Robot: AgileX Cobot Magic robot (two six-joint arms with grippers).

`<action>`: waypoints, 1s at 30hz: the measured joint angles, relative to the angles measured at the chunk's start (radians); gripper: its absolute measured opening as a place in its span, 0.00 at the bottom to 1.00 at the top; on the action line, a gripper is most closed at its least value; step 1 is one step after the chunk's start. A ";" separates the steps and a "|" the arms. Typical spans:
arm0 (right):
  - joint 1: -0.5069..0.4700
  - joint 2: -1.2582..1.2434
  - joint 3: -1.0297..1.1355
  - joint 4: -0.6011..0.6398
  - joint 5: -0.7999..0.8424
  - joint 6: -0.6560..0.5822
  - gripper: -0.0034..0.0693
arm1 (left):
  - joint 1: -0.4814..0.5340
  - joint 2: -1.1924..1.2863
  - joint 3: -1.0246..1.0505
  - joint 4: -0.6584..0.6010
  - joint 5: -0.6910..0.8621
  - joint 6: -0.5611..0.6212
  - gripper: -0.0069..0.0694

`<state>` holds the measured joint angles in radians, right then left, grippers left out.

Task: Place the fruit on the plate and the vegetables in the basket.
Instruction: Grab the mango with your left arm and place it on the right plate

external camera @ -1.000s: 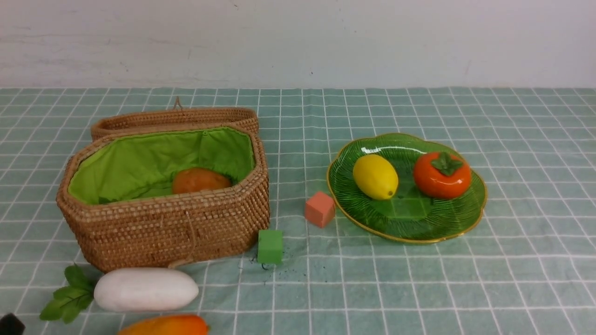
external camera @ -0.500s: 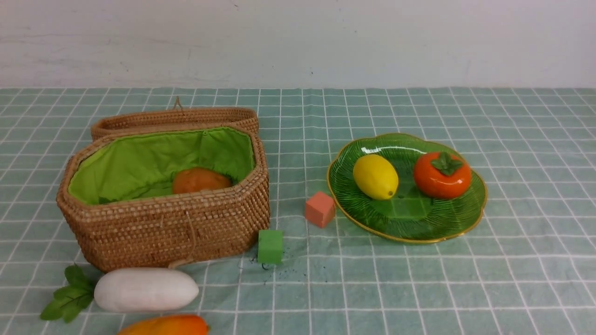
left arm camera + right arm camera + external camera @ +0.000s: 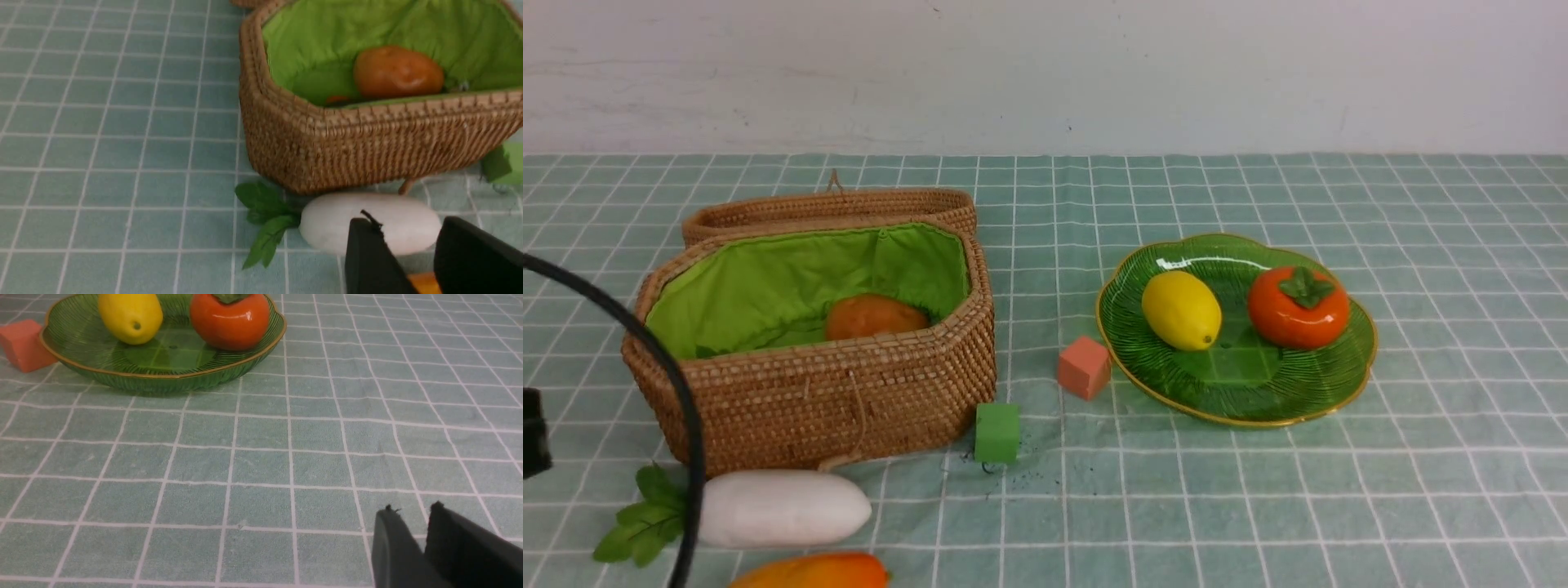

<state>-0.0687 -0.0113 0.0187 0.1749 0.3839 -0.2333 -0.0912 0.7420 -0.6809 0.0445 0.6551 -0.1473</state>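
The wicker basket [image 3: 849, 392] stands open at the left with the brown potato [image 3: 874, 317] lying on its green lining. In front of it lies the white radish [image 3: 784, 508]. The mango [image 3: 817, 572] pokes in at the view's bottom edge. On the green plate [image 3: 1241, 392] at the right sit the lemon [image 3: 1180, 310] and the persimmon [image 3: 1297, 309]. My left gripper [image 3: 404, 222] is open and empty, hovering short of the radish [image 3: 327, 220] and mango [image 3: 425, 281]. My right gripper [image 3: 410, 510] hangs over bare cloth, short of the plate [image 3: 163, 355], its jaws only slightly apart and empty.
The basket's woven lid [image 3: 825, 208] lies behind it. A salmon cube [image 3: 1084, 367] sits by the plate's left rim and a green cube [image 3: 996, 433] by the basket's front right corner. The left arm's black cable [image 3: 678, 384] arcs across the basket's left end.
The left arm's cable and a black part of the arm have come into the front view at the left edge. The fruit, vegetables, basket and plate have not moved.
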 joint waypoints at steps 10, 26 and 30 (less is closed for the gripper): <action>0.000 0.000 0.000 0.000 0.000 0.000 0.26 | -0.187 0.247 0.000 -0.084 0.094 0.365 0.48; 0.000 0.000 0.000 0.000 0.000 0.000 0.29 | -0.314 0.551 -0.006 -0.056 -0.026 0.593 0.96; 0.000 0.000 0.000 0.000 0.000 0.000 0.30 | -0.314 0.658 -0.006 -0.083 -0.027 0.648 0.91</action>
<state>-0.0687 -0.0113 0.0187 0.1749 0.3839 -0.2333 -0.4049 1.3997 -0.6872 -0.0390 0.6285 0.5003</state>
